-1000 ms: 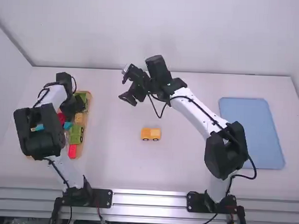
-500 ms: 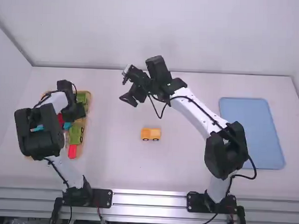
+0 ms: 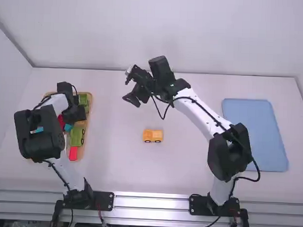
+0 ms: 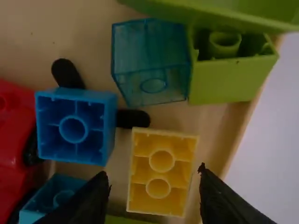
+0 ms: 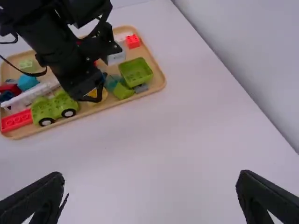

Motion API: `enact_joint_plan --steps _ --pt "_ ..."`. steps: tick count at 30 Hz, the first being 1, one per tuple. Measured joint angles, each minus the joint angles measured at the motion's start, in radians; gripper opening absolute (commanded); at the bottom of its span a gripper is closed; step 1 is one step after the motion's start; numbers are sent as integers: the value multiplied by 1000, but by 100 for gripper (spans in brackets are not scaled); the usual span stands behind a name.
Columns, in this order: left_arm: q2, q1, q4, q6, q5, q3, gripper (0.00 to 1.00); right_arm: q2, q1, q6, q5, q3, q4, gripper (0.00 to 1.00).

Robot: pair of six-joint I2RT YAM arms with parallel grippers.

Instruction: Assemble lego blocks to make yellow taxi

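left gripper (image 4: 154, 171) released, its fingers flanking the yellow block (image 4: 161, 173), hollow side up near the tray's (image 3: 91, 107) right edge. i should centre, square up, then close clear of the blue block (image 4: 110, 130). right gripper (image 5: 152, 174) parted; yellow car (image 3: 152, 135) midway between the worktop's (image 3: 189, 169) side edges.

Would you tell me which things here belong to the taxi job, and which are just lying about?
Probably the job's:
- yellow car
- yellow block in the tray
- left tool, open over it

Probably just lying about:
- green car
- red bar
- blue block
- blue mat
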Motion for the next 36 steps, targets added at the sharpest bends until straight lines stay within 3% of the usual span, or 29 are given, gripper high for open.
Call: enact_joint_plan --steps 19,36 --pt "0 -1 108 13 3 -77 42 0 0 0 14 0 -1 98" --pt "-15 -2 118 -13 18 -95 19 0 -4 -2 14 0 0 98"
